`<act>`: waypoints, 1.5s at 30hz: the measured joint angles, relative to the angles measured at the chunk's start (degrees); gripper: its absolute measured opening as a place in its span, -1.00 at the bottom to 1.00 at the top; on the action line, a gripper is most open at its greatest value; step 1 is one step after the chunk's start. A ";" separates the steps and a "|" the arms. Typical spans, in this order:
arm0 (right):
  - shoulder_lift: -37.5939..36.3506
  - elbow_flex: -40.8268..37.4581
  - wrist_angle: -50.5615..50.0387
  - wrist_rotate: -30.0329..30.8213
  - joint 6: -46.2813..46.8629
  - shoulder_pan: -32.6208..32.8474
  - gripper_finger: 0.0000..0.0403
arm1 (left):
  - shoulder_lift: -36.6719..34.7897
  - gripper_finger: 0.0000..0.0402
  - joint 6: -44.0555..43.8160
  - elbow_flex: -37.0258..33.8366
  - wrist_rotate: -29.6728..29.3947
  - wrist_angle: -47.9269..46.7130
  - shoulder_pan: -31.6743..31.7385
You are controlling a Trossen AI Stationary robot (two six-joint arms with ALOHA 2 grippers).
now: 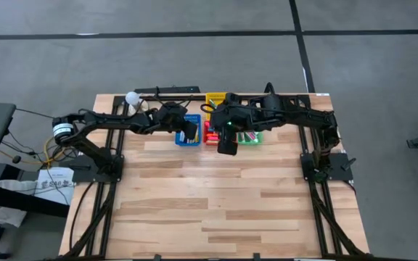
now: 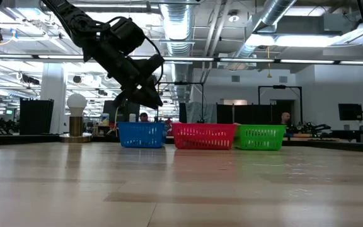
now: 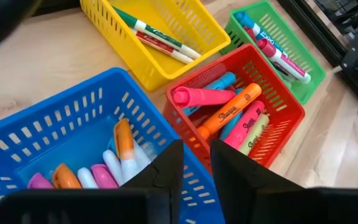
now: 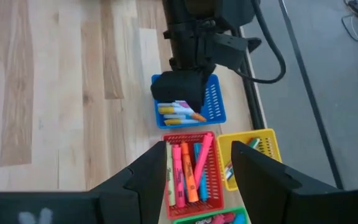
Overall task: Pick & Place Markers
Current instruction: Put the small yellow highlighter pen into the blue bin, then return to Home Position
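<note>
Four small bins stand at the table's far middle: blue [image 1: 191, 139], red [image 1: 210, 135], green [image 1: 250, 138] and yellow [image 1: 215, 97]. Markers lie in all of them: several in the blue bin [image 3: 104, 171], pink and orange ones in the red bin [image 3: 229, 115], two in the yellow bin [image 3: 157, 37], and some in the green bin [image 3: 278, 53]. My left gripper [image 3: 196, 174] hangs just above the blue bin [image 2: 140, 134], slanting down, its fingers a narrow gap apart with nothing between them. My right gripper [image 4: 201, 180] stands open high over the red bin [image 4: 188, 135], with nothing in it.
A white globe on a stand [image 1: 132, 98] sits at the far left, beside a black bar [image 1: 169, 90] along the far edge. The bare wooden tabletop [image 1: 209, 203] stretches toward the near edge. Both arms crowd the space over the bins.
</note>
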 joint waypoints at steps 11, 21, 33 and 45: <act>0.00 0.00 0.88 -1.77 -2.03 -0.55 -0.16 | -1.68 -0.54 4.59 0.00 0.87 -2.96 -0.52; 0.00 0.00 5.75 -6.64 -4.29 -0.69 -0.16 | -20.10 -0.55 16.75 0.00 -0.22 -2.46 -7.48; 0.00 0.00 10.82 -6.00 -4.49 -3.96 -0.16 | -36.10 -0.55 23.69 0.00 -0.24 -2.83 -14.05; 0.07 0.00 12.06 -6.04 -3.22 -5.54 -0.16 | -37.82 -0.55 23.55 -0.02 2.36 -3.67 -14.27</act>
